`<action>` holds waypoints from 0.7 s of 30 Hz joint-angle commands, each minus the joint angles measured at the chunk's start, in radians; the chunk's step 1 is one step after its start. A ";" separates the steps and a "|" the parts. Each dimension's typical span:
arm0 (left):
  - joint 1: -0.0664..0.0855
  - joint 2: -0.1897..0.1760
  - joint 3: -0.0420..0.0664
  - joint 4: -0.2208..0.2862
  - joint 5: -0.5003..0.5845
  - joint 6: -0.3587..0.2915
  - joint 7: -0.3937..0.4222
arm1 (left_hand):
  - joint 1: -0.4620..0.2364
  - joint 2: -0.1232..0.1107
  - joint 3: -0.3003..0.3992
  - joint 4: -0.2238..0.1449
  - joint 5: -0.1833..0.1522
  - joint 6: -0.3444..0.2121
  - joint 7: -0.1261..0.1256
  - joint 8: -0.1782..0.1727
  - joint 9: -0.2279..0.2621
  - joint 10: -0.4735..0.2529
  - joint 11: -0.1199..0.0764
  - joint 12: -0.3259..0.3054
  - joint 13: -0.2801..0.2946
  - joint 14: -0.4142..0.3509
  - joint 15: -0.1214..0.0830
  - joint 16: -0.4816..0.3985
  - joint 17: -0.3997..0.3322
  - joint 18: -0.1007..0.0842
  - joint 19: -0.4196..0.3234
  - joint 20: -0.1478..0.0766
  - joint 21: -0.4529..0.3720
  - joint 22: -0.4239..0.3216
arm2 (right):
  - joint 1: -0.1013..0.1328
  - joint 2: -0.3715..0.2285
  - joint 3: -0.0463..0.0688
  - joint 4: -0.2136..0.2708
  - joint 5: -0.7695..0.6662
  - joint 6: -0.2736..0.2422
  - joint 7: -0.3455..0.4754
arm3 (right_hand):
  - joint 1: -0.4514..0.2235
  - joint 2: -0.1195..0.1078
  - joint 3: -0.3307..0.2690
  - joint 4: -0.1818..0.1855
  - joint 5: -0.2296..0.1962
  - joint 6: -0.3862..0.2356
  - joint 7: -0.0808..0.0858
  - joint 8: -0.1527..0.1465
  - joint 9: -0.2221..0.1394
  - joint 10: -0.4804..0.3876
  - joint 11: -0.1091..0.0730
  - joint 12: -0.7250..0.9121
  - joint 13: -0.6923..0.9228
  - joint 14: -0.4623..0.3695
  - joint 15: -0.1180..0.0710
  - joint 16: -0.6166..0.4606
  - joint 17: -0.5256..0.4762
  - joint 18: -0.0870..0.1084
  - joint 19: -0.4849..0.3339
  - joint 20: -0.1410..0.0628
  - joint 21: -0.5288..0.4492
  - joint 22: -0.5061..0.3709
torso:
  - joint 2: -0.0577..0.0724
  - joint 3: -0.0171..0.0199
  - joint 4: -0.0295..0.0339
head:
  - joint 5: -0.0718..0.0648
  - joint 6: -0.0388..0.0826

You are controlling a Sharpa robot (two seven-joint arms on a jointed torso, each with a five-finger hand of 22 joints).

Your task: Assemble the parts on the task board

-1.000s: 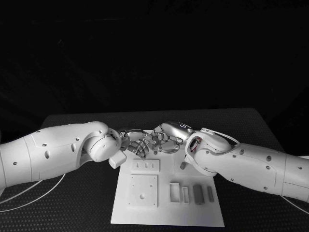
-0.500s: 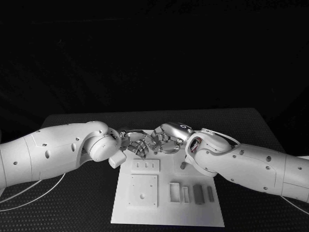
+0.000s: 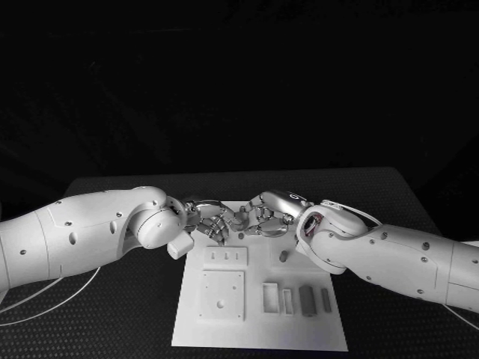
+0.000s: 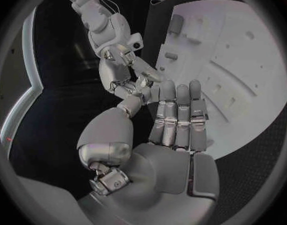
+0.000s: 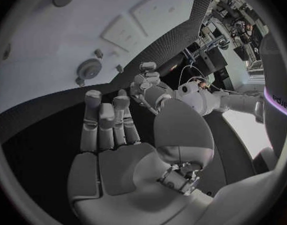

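The white task board (image 3: 259,329) lies lengthwise in the middle of the black table. Both hands hover over its far end, fingertips almost meeting. My left hand (image 3: 205,221) shows bent fingers and an empty palm in the left wrist view (image 4: 176,121), its thumb reaching toward the right hand (image 4: 120,60). My right hand (image 3: 268,217) also has bent fingers and a bare palm (image 5: 109,135). A small grey part (image 3: 285,256) stands upright on the board just below the right hand. More grey parts (image 3: 307,301) lie near the board's front right.
A raised square plate (image 3: 222,294) and a small slotted block (image 3: 225,256) sit on the board's left half. Black table surface (image 3: 110,314) runs along both sides of the board. White cables (image 3: 24,307) loop at the front left.
The right hand and forearm have shifted slightly to the right, so the small upright part below it shows more. The left hand has barely moved.
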 commanded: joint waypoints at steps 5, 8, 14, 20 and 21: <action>0.001 -0.001 0.001 -0.005 -0.048 0.042 -0.012 | 0.031 0.031 0.003 -0.005 -0.096 0.073 -0.043 -0.017 0.042 -0.012 0.000 -0.009 -0.001 -0.008 -0.002 0.003 -0.013 -0.013 0.006 0.001 -0.013 0.008 | -0.002 -0.039 0.000 0.012 0.090 -0.064 0.046 | 0.003 -0.020 -0.023 0.005 -0.001 -0.075 0.032 -0.030 -0.013 -0.026 0.016 -0.007 -0.005 -0.021 0.021 -0.007 0.000 0.009 -0.022 0.009 -0.012 0.009 | 0.000 0.0006 -0.0017 | 0.005 0.000; 0.001 -0.001 0.001 -0.009 -0.071 0.054 -0.025 | 0.032 0.031 0.003 -0.005 -0.101 0.074 -0.043 -0.018 0.044 -0.012 0.000 -0.008 0.000 -0.007 -0.002 0.004 -0.014 -0.013 0.006 0.001 -0.013 0.008 | -0.001 -0.063 0.000 0.023 0.093 -0.076 0.052 | 0.002 -0.022 -0.026 0.006 -0.001 -0.080 0.034 -0.032 -0.015 -0.028 0.019 -0.006 -0.005 -0.023 0.023 -0.006 0.000 0.009 -0.023 0.011 -0.012 0.009 | 0.000 0.0008 -0.0007 | 0.006 -0.001; 0.001 -0.001 0.001 -0.011 -0.197 0.098 -0.079 | 0.044 0.046 0.003 -0.007 -0.192 0.066 -0.040 -0.028 0.060 -0.016 0.000 -0.008 0.003 -0.006 -0.002 0.007 -0.030 -0.012 0.007 0.001 -0.019 0.013 | 0.027 -0.086 0.006 -0.015 0.134 -0.093 0.056 | 0.007 -0.018 -0.026 0.006 -0.001 -0.079 0.035 -0.032 -0.016 -0.028 0.020 -0.004 -0.006 -0.024 0.025 -0.005 0.000 0.009 -0.023 0.011 -0.012 0.009 | 0.000 0.0014 -0.0051 | 0.008 -0.002; 0.001 0.009 0.001 -0.009 -0.310 0.066 -0.174 | 0.055 0.051 -0.007 -0.007 -0.196 0.061 -0.040 -0.032 0.084 0.017 -0.022 0.044 0.034 0.042 -0.029 0.056 -0.030 -0.003 0.064 -0.020 0.012 0.023 | 0.041 -0.095 0.040 -0.052 0.151 -0.099 0.063 | 0.012 -0.013 -0.026 0.006 -0.001 -0.077 0.035 -0.031 -0.016 -0.027 0.020 -0.002 -0.006 -0.023 0.025 -0.003 0.000 0.009 -0.022 0.012 -0.011 0.010 | 0.000 0.0020 -0.0044 | 0.007 -0.004; 0.001 0.011 0.001 -0.008 -0.325 0.062 -0.185 | 0.055 0.051 -0.008 -0.007 -0.196 0.061 -0.040 -0.032 0.088 0.018 -0.024 0.051 0.039 0.045 -0.032 0.061 -0.031 -0.004 0.068 -0.023 0.015 0.023 | 0.044 -0.096 0.048 -0.058 0.155 -0.099 0.063 | 0.012 -0.012 -0.026 0.005 -0.001 -0.077 0.035 -0.031 -0.016 -0.027 0.020 -0.002 -0.006 -0.023 0.025 -0.003 0.000 0.009 -0.022 0.012 -0.011 0.010 | 0.000 0.0025 -0.0048 | 0.007 -0.005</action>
